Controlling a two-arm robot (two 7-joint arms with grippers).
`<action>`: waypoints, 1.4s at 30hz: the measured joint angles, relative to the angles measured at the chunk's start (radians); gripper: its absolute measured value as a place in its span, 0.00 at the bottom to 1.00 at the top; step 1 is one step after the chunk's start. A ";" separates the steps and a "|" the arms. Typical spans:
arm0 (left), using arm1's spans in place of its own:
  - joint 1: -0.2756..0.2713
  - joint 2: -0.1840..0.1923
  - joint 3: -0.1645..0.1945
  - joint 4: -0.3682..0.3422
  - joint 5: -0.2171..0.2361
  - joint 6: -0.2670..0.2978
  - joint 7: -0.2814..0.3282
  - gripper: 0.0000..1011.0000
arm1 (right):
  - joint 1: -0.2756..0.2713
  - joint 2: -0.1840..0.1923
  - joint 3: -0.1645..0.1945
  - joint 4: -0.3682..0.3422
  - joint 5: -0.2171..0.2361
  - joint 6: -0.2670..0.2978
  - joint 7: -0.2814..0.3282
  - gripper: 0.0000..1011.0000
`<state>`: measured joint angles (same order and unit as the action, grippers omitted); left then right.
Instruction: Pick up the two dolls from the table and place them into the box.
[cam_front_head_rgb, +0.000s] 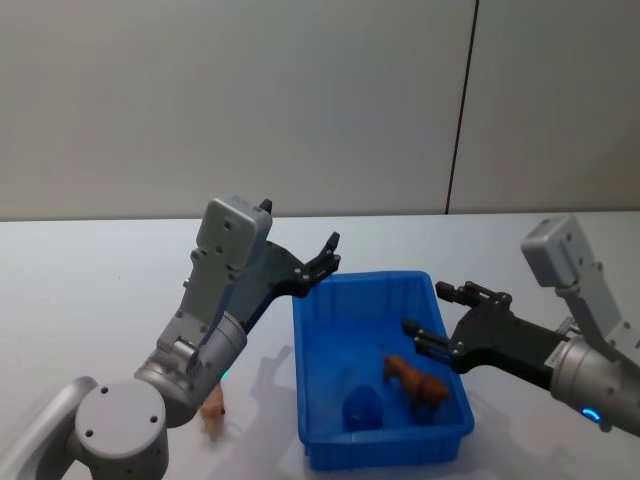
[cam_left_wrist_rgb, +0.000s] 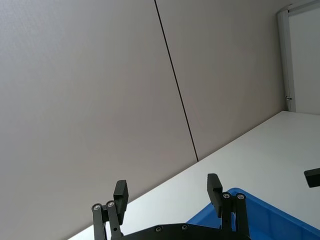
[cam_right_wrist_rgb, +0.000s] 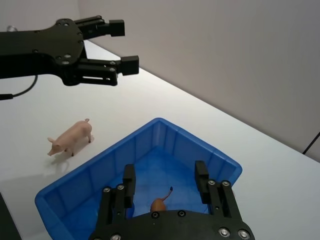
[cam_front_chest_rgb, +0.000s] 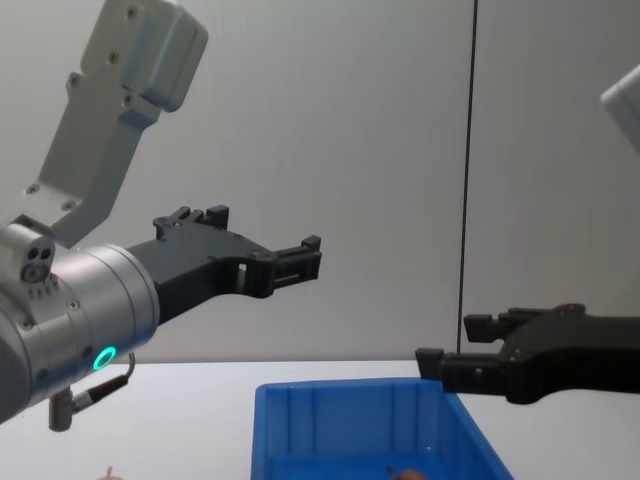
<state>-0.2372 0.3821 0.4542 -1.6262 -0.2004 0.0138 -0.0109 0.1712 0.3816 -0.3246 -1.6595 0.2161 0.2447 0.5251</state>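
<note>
The blue box (cam_front_head_rgb: 385, 447) stands on the white table (cam_front_head_rgb: 90, 290). A reddish-brown doll (cam_front_head_rgb: 418, 383) lies inside it, and the right wrist view shows this doll (cam_right_wrist_rgb: 161, 202) just under my right gripper's fingers. The pale pink pig-shaped doll (cam_front_head_rgb: 213, 408) stands on the table left of the box, also in the right wrist view (cam_right_wrist_rgb: 70, 138). My left gripper (cam_front_head_rgb: 325, 258) hangs open in the air above the box's far left corner, holding nothing. My right gripper (cam_front_head_rgb: 440, 315) is open and empty above the box's right side.
A dark blue lump (cam_front_head_rgb: 362, 408) sits on the box floor near the front wall. Bare tabletop runs behind and to either side of the box. A grey wall with a dark vertical seam (cam_front_head_rgb: 460, 110) closes off the back.
</note>
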 joint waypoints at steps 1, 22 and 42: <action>0.000 0.000 0.000 0.000 0.000 0.000 0.000 0.99 | 0.006 -0.005 -0.002 0.009 -0.003 0.004 0.000 0.70; 0.000 0.000 0.000 0.000 0.000 0.000 0.000 0.99 | -0.034 0.053 0.039 0.009 0.067 -0.041 -0.041 0.99; 0.010 0.005 -0.001 -0.009 0.000 0.009 0.010 0.99 | -0.159 0.180 0.106 -0.013 0.188 -0.094 -0.066 0.99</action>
<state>-0.2276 0.3870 0.4531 -1.6350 -0.2004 0.0229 -0.0009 0.0125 0.5619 -0.2185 -1.6726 0.4036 0.1506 0.4588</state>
